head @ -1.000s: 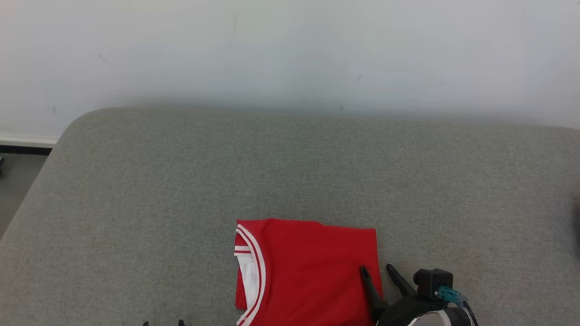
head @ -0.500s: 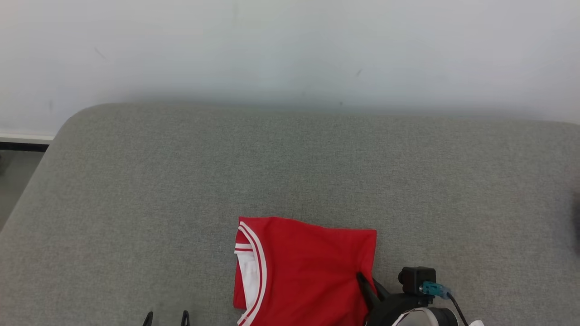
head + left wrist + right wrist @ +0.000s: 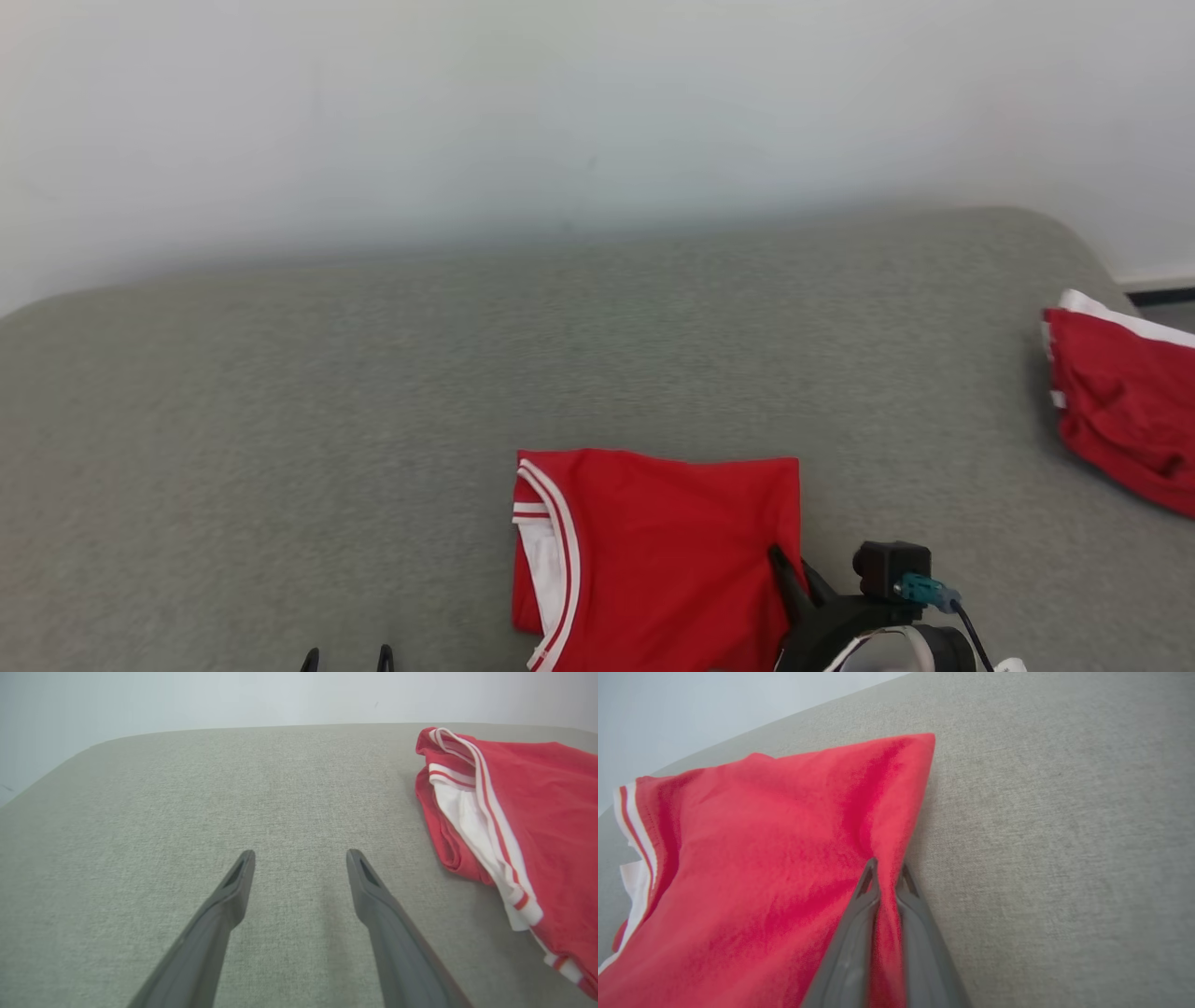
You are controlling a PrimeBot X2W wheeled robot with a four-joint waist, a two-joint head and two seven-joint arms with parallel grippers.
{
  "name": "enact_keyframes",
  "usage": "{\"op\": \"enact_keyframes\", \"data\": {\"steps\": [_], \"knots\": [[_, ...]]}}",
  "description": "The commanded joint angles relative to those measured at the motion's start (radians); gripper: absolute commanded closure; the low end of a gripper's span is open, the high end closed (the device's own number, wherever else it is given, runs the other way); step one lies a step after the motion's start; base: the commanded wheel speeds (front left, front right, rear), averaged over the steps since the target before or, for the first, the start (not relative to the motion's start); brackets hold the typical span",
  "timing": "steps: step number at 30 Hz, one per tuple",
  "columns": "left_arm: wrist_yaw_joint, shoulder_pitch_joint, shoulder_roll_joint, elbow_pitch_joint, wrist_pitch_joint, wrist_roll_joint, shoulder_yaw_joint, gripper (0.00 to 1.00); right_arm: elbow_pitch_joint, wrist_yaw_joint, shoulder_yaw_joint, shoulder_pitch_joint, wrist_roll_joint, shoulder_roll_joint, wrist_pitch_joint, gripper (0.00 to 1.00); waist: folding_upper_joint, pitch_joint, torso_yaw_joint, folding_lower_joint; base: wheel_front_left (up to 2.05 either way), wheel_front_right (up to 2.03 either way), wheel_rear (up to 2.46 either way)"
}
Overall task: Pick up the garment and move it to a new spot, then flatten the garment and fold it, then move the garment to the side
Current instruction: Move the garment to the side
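While left pincer (image 3: 300, 854) hovers spread, right pincer (image 3: 888, 865) lies low, pinching garment (image 3: 653, 551) edge.

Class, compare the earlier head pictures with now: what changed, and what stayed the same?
The right hand, open astride the right edge of the folded red garment, has shut on that edge. The head camera has swung right, bringing a second red garment into view. The left hand stays open over the grey cushion; the garment remains folded.
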Motion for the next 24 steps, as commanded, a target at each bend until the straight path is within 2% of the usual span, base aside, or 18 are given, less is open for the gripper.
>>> {"op": "enact_keyframes", "data": {"steps": [1, 6, 14, 24], "knots": [[0.004, -0.003, -0.001, -0.003, -0.003, -0.007, -0.006, 0.00, -0.012, -0.003, -0.023, 0.022, -0.024, -0.010, -0.005, 1.00, 0.0000, -0.011, -0.151, 0.0000, 0.00, 0.00, 0.00], [0.014, -0.022, -0.001, -0.004, -0.003, -0.026, -0.022, 0.00, -0.042, -0.003, -0.067, 0.045, -0.078, -0.011, -0.005, 1.00, 0.0000, -0.006, -0.279, 0.0000, 0.00, 0.00, 0.00], [0.014, -0.056, -0.001, 0.001, -0.003, -0.026, -0.041, 0.00, -0.072, -0.003, -0.101, 0.064, -0.115, -0.003, -0.005, 1.00, 0.0000, 0.012, -0.439, 0.0000, 0.00, 0.00, 0.00], [-0.016, -0.155, 0.000, 0.042, -0.003, -0.010, -0.086, 0.00, -0.158, -0.003, -0.175, 0.081, -0.139, 0.002, -0.005, 1.00, 0.0000, 0.081, -0.489, 0.0000, 0.00, 0.00, 0.00]]}}
